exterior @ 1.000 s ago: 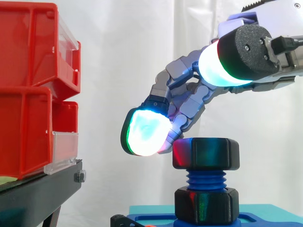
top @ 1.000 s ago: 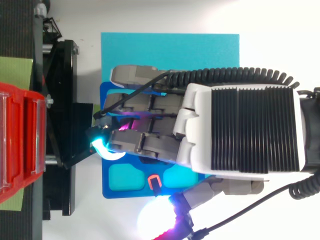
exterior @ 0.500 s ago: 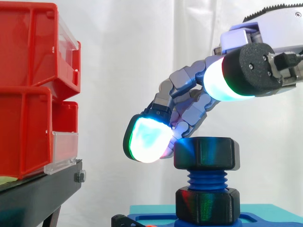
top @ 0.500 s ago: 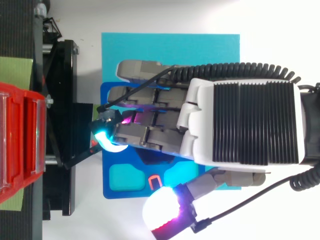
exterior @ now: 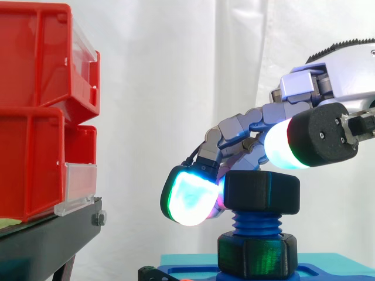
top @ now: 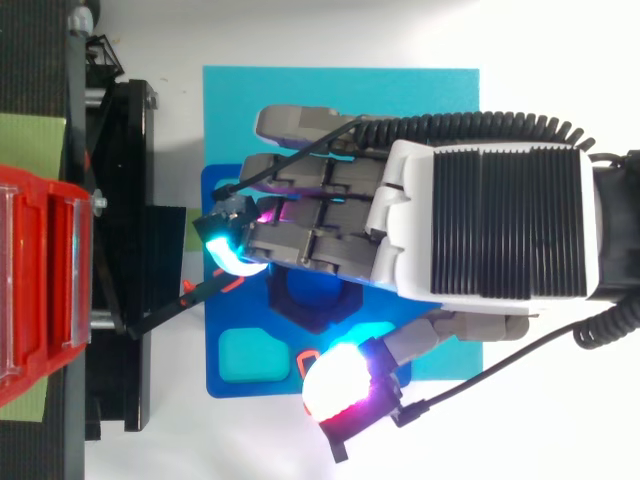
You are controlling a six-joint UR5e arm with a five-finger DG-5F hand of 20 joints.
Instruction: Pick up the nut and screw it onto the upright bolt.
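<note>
**boltfan:** since a second ago the hand (top: 490, 220) has dropped. it was hanging above the nut (exterior: 262, 190) and now it's down level with it, crowding its left side. from the top it has also slid a bit away from the red bins (exterior: 35, 117). the nut sits at much the same height, on top of the blue bolt (exterior: 256, 223), with bare thread showing between it and the black hex base (exterior: 256, 254).

**ur5e_tinkerer:** does it have hold of the nut or is it just leaning on it?

**boltfan:** honestly can't tell. the hand is right up against the nut, but neither view shows me a real grip.

**ur5e_tinkerer:** then i'd say it's mid-screwing. to do it well, i'd keep the push going round the bolt's axis, not down or sideways, so the nut stays flat and doesn't cross-thread. i'd go with short turns and reset each time, and keep clear of the black stand (exterior: 47, 240).

**boltfan:** makes sense. any labels worth noting?

**ur5e_tinkerer:** no readable writing. there's a small red outline on the blue fixture plate (top: 240, 400), but it's part of a small clamp, not text.
</note>
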